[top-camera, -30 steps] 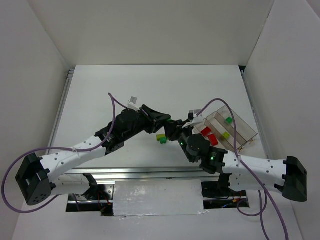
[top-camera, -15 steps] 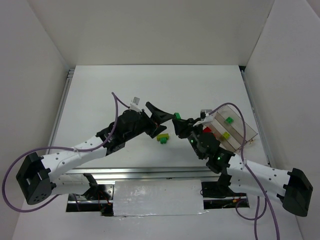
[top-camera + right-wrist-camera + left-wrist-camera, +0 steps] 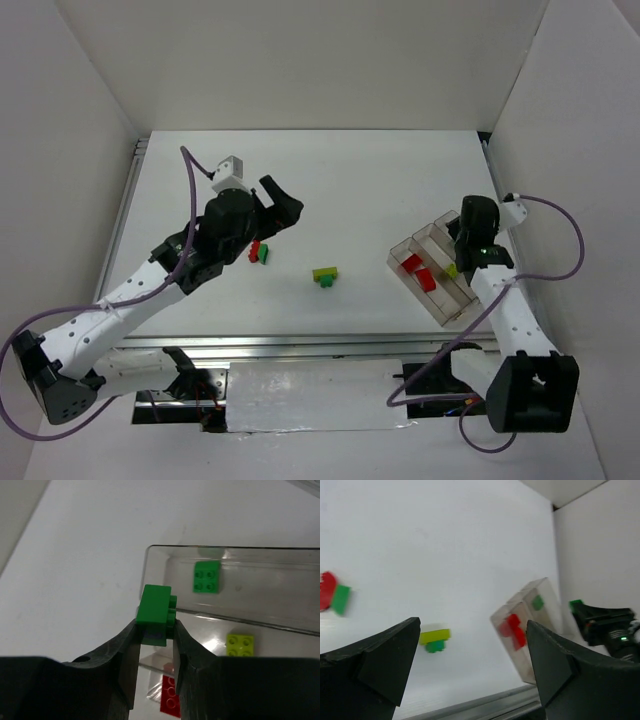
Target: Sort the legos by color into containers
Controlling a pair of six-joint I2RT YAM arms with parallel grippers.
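Note:
My right gripper (image 3: 155, 627) is shut on a dark green lego (image 3: 156, 611) and holds it above the clear three-compartment container (image 3: 150, 567). Inside lie a green lego (image 3: 207, 577) in the far compartment, a yellow-green one (image 3: 240, 645) in the middle, and two red ones (image 3: 171, 697) nearest. From above, the right gripper (image 3: 468, 228) hangs over the container's (image 3: 470, 305) far end. My left gripper (image 3: 280, 208) is open and empty, above a joined red-and-green lego pair (image 3: 258, 250). A yellow-green lego stacked on a green one (image 3: 325, 274) lies mid-table. The left wrist view shows the left gripper (image 3: 472, 625) with its jaws wide apart.
White walls close in the table on three sides. A metal rail (image 3: 300, 342) runs along the near edge. The left arm's purple cable (image 3: 190, 170) loops above its wrist, and the right arm's cable (image 3: 570, 235) arcs beside the container.
The grippers met mid-table; now they are apart. The left one opened and drew back to the left. The right one swung right over the container with the green lego.

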